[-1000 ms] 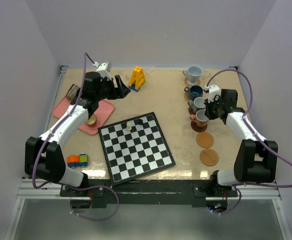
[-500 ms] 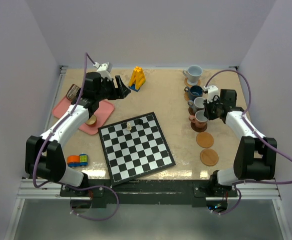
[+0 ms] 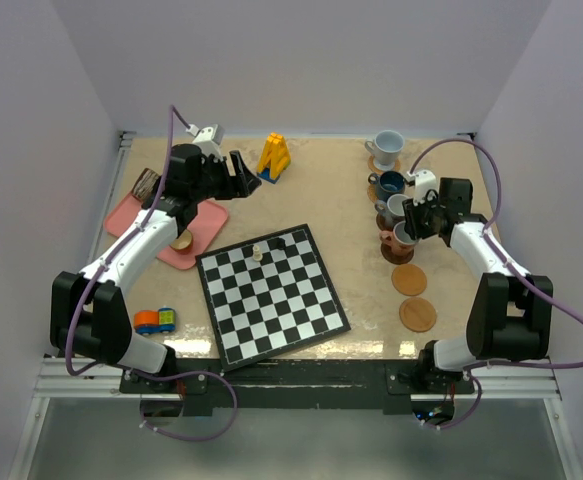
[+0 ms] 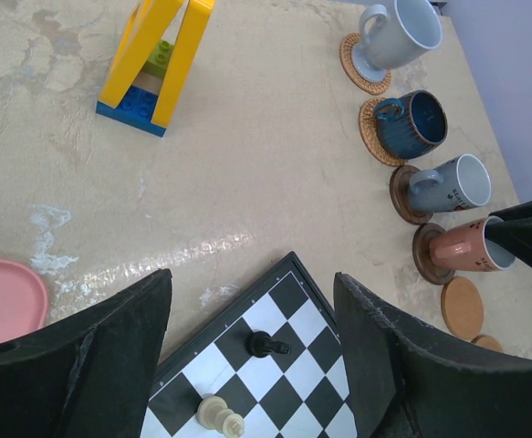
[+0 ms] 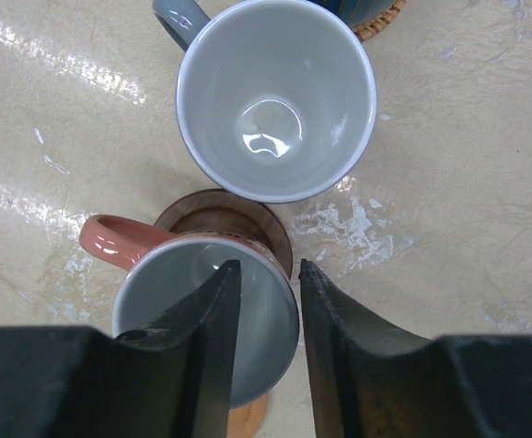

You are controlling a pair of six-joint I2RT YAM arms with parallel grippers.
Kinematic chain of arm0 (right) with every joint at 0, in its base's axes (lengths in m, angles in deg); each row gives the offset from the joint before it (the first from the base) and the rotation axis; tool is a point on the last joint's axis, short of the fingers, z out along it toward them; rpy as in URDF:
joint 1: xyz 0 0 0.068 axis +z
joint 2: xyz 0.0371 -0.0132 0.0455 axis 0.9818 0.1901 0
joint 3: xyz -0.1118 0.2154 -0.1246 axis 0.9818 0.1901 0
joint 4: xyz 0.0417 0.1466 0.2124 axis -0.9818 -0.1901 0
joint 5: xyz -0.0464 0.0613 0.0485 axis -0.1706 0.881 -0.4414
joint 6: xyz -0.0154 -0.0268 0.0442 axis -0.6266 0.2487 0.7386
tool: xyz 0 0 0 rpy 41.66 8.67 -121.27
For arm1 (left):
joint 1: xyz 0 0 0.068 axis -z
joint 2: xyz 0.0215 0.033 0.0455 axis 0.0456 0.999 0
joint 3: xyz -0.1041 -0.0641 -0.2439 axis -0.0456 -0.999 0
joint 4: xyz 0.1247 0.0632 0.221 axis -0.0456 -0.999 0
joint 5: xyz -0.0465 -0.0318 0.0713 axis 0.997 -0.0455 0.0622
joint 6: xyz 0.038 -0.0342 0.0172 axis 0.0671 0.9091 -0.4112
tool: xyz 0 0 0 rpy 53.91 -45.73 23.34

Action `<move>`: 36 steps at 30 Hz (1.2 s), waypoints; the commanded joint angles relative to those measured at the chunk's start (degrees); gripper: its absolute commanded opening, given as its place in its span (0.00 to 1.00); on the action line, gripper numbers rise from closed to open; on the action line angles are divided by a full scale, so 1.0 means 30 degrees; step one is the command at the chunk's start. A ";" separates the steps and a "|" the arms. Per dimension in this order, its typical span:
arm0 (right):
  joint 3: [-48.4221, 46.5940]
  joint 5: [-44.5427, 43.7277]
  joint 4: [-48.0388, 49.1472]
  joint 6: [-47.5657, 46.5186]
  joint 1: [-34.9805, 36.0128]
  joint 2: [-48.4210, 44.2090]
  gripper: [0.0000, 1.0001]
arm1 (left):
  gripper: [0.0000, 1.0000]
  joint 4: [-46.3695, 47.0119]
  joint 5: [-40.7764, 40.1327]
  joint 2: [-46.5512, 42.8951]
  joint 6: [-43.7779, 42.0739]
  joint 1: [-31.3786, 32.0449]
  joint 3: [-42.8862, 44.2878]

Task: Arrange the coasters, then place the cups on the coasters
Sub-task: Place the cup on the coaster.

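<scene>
right gripper [image 5: 267,266] points down at a slant over the coppery pink cup [image 5: 165,283], right of the chessboard [image 3: 271,295]; jaws part-open, astride the cup wall on the side away from the handle, one finger inside and one outside; gap is wider than the wall, so not clamped and holding nothing; pink cup stands upright on a dark coaster [image 5: 220,212]; right arm runs from its base up along the board's right side, elbow out to the right

left gripper [image 4: 252,278] hangs beyond the board's far-left corner, jaws wide, empty; left arm reaches up the board's left side, across the pink tray [image 3: 131,215]

near to far, right of the board: two bare tan coasters [image 3: 409,279], then pink cup, grey cup [image 5: 275,100] just beside it, dark teal cup [image 4: 416,123], pale cup [image 4: 398,27], each on its own coaster, row clear of the board

left of the board: toy cars [image 3: 156,320] near; a tan cup [image 3: 181,240] on the tray, part-hidden by the arm; on the board, white piece [image 4: 220,418] and black piece [image 4: 264,345]; yellow block frame [image 4: 156,55] beyond the board's far edge
</scene>
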 commanded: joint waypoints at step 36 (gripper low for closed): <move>-0.4117 0.1052 -0.2879 0.4969 0.2676 -0.2065 0.56 | 0.76 0.0884 -0.1051 -0.0998 -0.0235 -0.0123 -0.0387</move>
